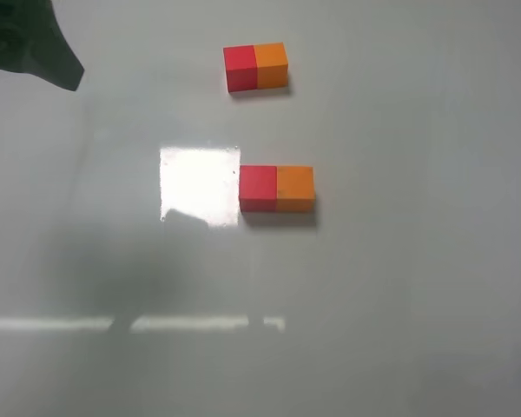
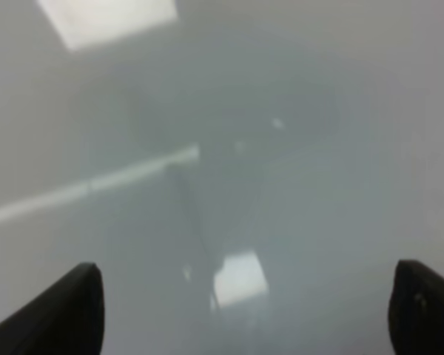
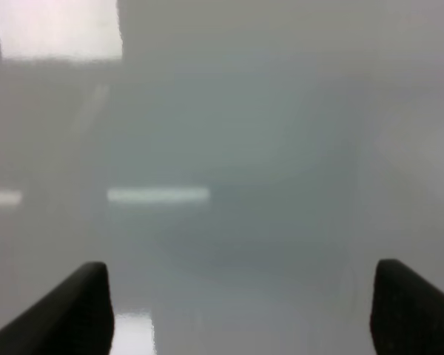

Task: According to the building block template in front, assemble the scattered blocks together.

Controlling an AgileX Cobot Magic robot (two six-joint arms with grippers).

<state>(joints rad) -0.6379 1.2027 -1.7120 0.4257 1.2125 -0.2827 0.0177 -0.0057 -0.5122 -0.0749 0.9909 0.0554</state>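
Left gripper: I see jaws spread wide, nothing between them, only table below. Right gripper: likewise released and empty. Red cube and orange cube: touching side by side, clear of both grippers. Template: beyond them, apart, also clear of both grippers

Both wrist views blurred; left arm cut off by edge.

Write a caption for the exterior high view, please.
Red cube and orange cube joined side by side, matching the template behind them.
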